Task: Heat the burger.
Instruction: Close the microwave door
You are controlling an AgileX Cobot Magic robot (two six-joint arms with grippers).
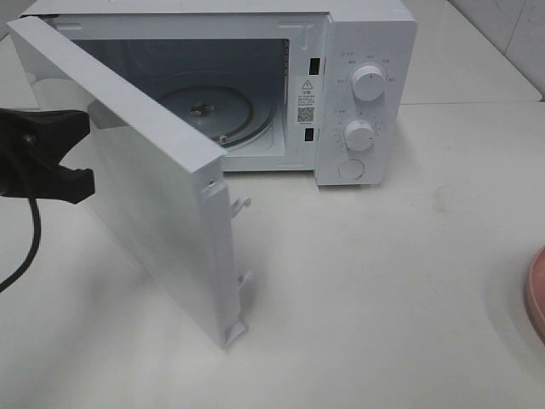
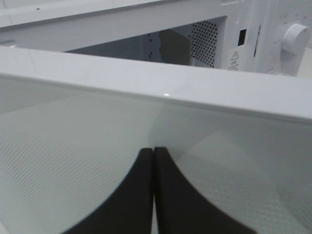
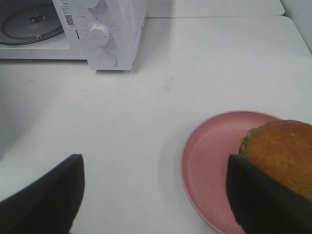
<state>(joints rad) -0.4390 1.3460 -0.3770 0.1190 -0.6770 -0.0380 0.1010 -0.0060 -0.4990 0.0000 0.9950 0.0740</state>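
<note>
The burger (image 3: 285,151), with a golden-brown bun and a bit of green lettuce, sits on a round pink plate (image 3: 209,161) in the right wrist view. My right gripper (image 3: 153,161) hovers open over the table, and one finger (image 3: 263,200) overlaps the burger's near side. The white microwave (image 1: 366,51) stands at the back with its door (image 1: 145,187) swung wide open and its glass turntable (image 1: 209,106) bare. My left gripper (image 1: 85,158) is shut with nothing in it, its tips (image 2: 154,151) right at the door's outer face.
The open door juts far out over the table's left half. Only the plate's rim (image 1: 536,290) shows at the right edge of the high view. Two knobs (image 1: 369,83) and a round button (image 1: 350,169) are on the microwave's right panel. A black cable (image 1: 30,247) hangs from the left arm.
</note>
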